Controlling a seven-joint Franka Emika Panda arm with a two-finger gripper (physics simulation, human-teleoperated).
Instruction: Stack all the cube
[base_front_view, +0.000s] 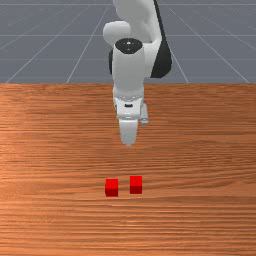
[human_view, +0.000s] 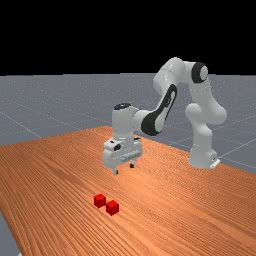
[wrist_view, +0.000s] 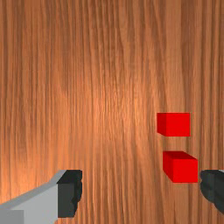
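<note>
On the orange-brown table (base_front_view: 50, 160), you have one red cube (base_front_view: 111, 188) at the front view's left and a second red cube (base_front_view: 136, 185) at its right, near each other with a narrow strip of bare wood between them. Neither sits on the other, so your stack is unbuilt. Above the wood, you can see the gripper (human_view: 123, 169) in the far view, pointing down with its two fingertips raised clear of the surface and of both cubes. Your front view puts it closer to the arm's base than the cubes are. From the wrist view, you can tell that the hand is open: its fingers (wrist_view: 70, 192) stand wide apart with nothing held, and both cubes appear toward one finger's side rather than midway.
</note>
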